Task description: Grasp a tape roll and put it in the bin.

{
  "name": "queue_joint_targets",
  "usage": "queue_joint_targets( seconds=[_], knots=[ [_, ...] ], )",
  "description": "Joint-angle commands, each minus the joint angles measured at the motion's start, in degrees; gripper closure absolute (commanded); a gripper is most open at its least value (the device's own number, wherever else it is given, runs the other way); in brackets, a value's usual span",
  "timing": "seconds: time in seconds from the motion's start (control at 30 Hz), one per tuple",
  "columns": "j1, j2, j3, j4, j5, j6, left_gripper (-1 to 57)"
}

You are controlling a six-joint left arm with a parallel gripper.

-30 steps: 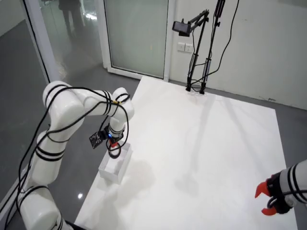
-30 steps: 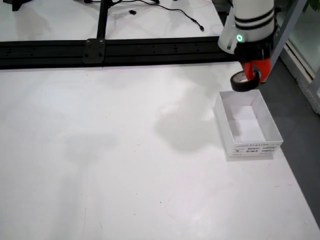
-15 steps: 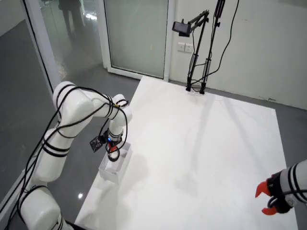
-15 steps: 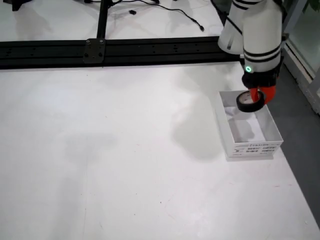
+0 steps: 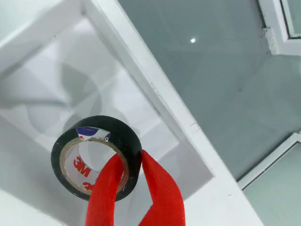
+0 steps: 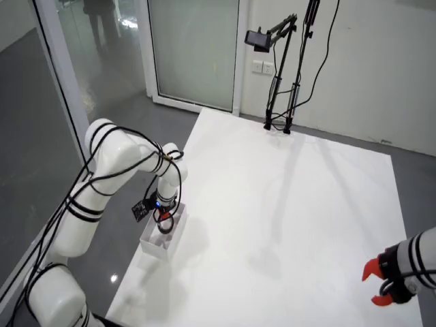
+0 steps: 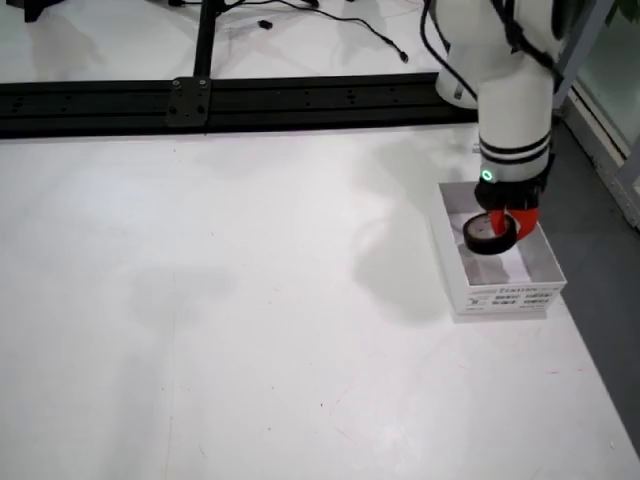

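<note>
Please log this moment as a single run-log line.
phase: place | red two-fingered tool: shut on black tape roll | roll: over open white cardboard bin | release: pending

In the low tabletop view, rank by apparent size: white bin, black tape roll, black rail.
1. Black rail, spanning most of the frame.
2. White bin.
3. Black tape roll, held by the end effector over the bin.

the tape roll [image 5: 96, 157] looks like glossy black plastic film wound on a pale card core printed in red. the gripper [image 5: 133, 188] has smooth, bright red plastic fingers [image 5: 106, 193] with a slight sheen. the bin [image 7: 497, 296] appears to be thin white card, matt, with a printed paper label on one side. the table [image 7: 250, 300] has a smooth matt white top. the working arm [image 6: 116, 160] has a glossy white plastic shell. the floor [image 5: 225, 70] is polished grey and reflective.
</note>
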Motion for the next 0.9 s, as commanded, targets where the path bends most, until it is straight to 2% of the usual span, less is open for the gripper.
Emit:
queue_joint_targets(
  seconds=[0.03, 0.2, 0.33, 0.43, 0.5, 0.6, 0.7, 0.8, 0.9],
  knots=[
    [-0.8, 2.8, 0.0, 0.5, -5.1, 0.1, 57.2],
    [-0.7, 2.8, 0.0, 0.5, -4.4, 0.1, 56.6],
    [-0.7, 2.8, 0.0, 0.5, -3.2, 0.1, 42.0],
    [-0.7, 2.8, 0.0, 0.3, -1.8, 0.1, 35.3],
    [-0.6, 2.8, 0.0, 0.3, -1.5, 0.1, 33.3],
    [-0.4, 2.6, 0.0, 0.2, -1.1, 0.1, 34.2],
    [-1.0, 0.9, 0.0, 0.6, 1.8, 0.1, 43.5],
    [-1.8, -1.9, 0.0, 1.4, 5.3, 0.1, 56.1],
    [-2.8, -4.9, 0.0, 1.7, 7.7, 0.2, 57.0]
  ],
)
